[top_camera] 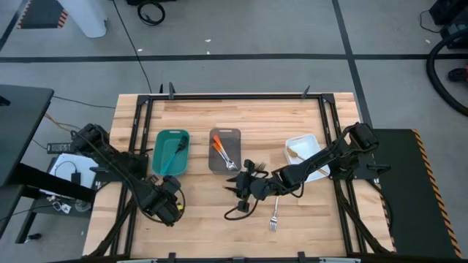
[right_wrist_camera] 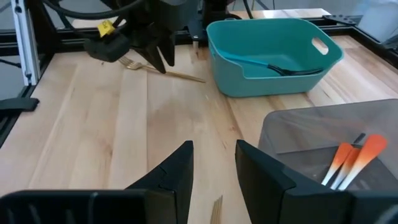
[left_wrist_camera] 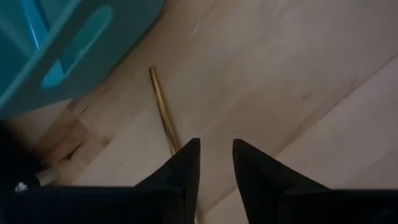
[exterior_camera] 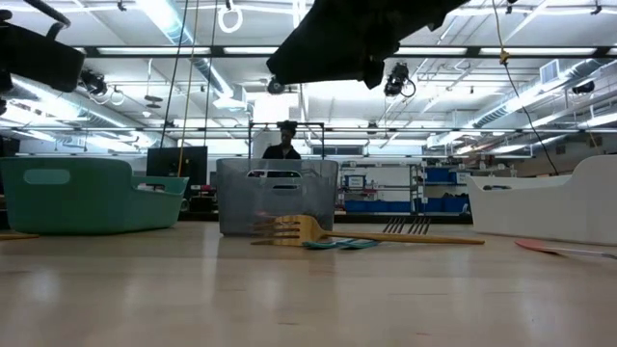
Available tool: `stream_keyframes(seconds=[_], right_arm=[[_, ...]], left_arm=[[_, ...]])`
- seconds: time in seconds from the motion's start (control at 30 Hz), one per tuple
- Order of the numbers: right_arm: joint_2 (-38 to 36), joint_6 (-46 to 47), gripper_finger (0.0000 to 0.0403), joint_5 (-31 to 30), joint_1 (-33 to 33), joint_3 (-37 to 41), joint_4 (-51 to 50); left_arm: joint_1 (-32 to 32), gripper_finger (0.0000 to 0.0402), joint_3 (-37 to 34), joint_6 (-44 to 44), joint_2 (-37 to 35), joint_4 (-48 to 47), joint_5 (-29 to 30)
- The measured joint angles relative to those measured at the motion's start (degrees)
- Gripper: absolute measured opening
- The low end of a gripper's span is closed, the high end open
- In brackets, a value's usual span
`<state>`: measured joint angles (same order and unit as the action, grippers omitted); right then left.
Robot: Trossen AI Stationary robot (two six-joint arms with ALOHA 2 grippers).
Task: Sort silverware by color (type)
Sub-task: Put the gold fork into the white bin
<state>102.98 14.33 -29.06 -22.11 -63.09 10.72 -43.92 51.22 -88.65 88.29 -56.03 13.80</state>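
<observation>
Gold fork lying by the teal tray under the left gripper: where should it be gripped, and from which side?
Probably mid-handle, from straight above. The gold fork lies flat on the bare table beside the teal tray; its thin straight handle has open wood either side. The left gripper hangs over that handle with jaws parted; the fingers should straddle the handle crosswise.

A pale wooden slatted table is seen bearing a teal plastic tray, a grey translucent tray, a white tray, and loose gold-handled and silver forks.
</observation>
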Motion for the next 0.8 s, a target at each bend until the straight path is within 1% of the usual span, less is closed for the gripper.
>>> stream_keyframes(seconds=[0.33, 0.5, 0.67, 0.8], right_arm=[[0.0, -1.0, 0.0126, 0.1, 0.0, 0.0, -0.1], [0.0, -1.0, 0.0126, 1.3, 0.0, 0.0, -0.1], [0.0, -1.0, 0.0126, 1.7, 0.0, 0.0, -0.1], [0.0, -1.0, 0.0126, 1.7, 0.0, 0.0, -0.1]], left_arm=[[-4.0, 0.0103, 0.0, -5.2, 0.3, -0.3, 0.0], [-5.8, 0.0099, -0.7, -8.7, 0.3, -0.6, -0.2], [-6.8, 0.0085, -4.5, -11.6, 0.3, 0.7, -5.9], [-7.3, 0.0075, -6.0, -12.7, 0.3, 4.2, -6.6]])
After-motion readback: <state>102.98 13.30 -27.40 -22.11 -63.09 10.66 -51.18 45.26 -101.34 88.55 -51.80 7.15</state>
